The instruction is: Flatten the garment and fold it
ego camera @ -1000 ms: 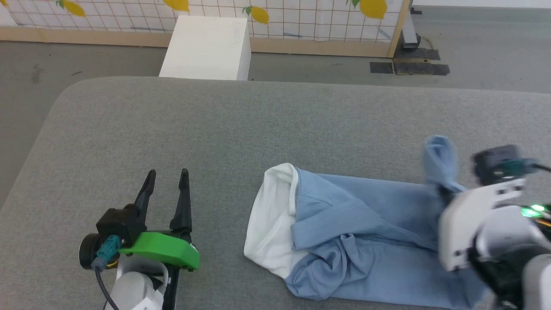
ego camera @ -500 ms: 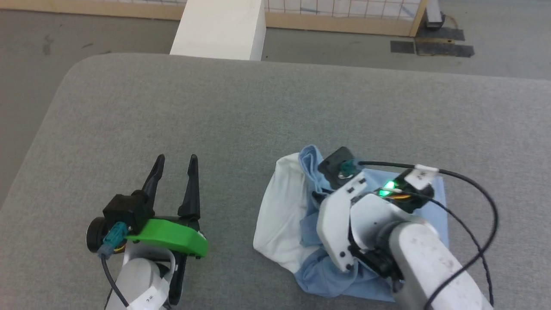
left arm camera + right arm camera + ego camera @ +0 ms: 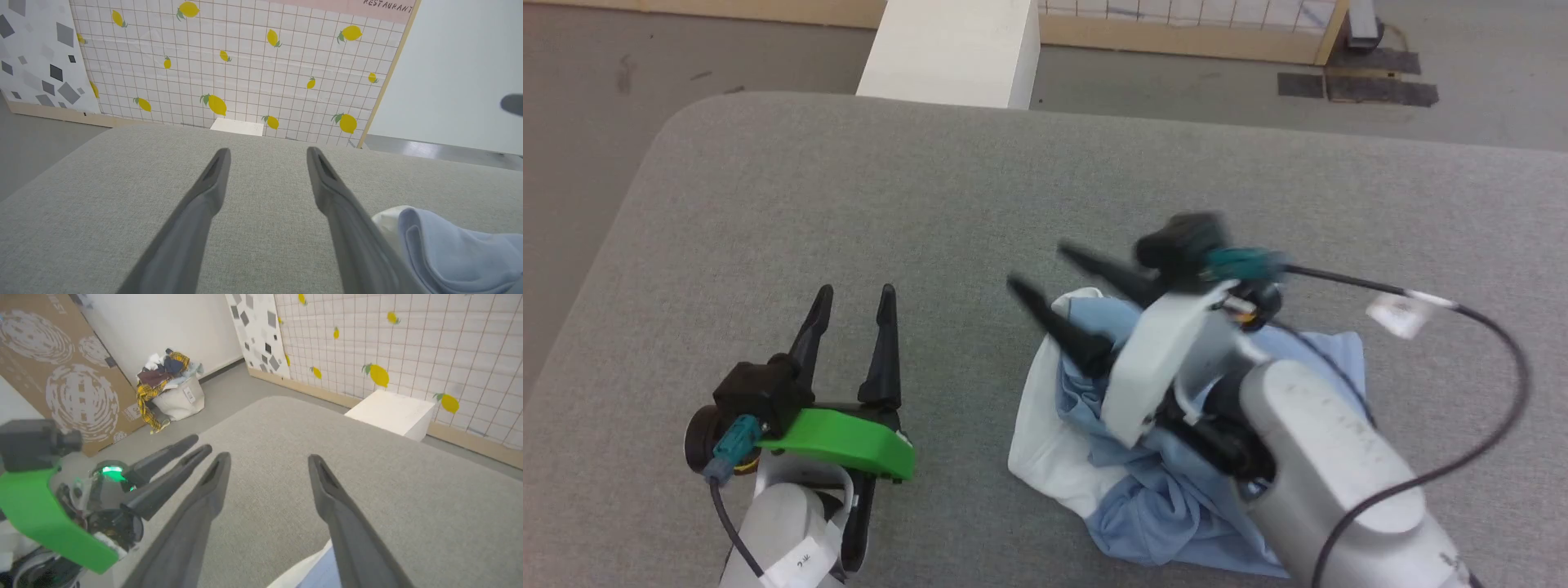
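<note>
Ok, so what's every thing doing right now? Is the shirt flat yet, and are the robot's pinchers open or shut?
garment: partly folded on the table in a rough rectangle, not flat, bunched at its left.
left gripper: open, empty, beside the garment and apart from it.
right gripper: open, holding nothing, over the garment's white edge.
laundry bag: stuffed full, upright.

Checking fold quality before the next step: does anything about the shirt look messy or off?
Yes. The garment is partly folded, its right part flat but its left part messy: wrinkled blue cloth bunches over a white layer that sticks out on its left side, on the grey surface. The open right gripper hovers over that edge, holding nothing.
</note>
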